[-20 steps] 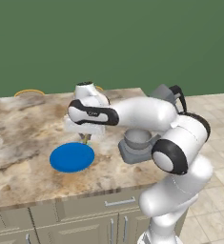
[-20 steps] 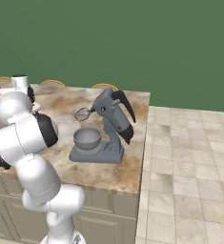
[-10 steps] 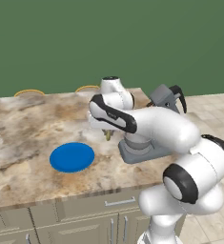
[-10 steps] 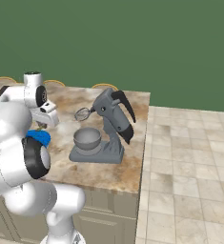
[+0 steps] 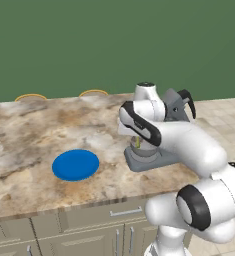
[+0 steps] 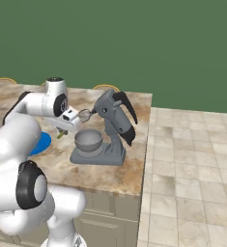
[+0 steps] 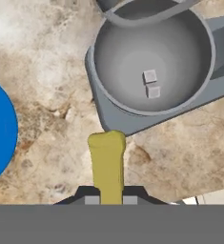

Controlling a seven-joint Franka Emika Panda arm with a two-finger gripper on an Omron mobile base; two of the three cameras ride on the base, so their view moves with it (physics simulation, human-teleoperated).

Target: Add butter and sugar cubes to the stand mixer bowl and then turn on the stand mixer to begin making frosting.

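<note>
**Butter stick just short of the bowl, sugar cubes inside**

The butter (image 7: 106,164) is a thin yellow-tan stick, held lengthwise in the gripper (image 7: 108,200), its free end reaching the near edge of the stand mixer's base. In the right base view it (image 6: 62,134) hangs above the counter (image 6: 124,173), just left of the bowl. The sugar cubes (image 7: 151,84), two tiny grey blocks, lie side by side on the floor of the stand mixer bowl (image 7: 127,43), near its middle. The bowl is round, grey, smooth-walled, seated upright on the mixer's flat base. The stand mixer (image 6: 112,125) is grey, head tilted back, wire whisk raised above the bowl, black curved lever on top.
</note>
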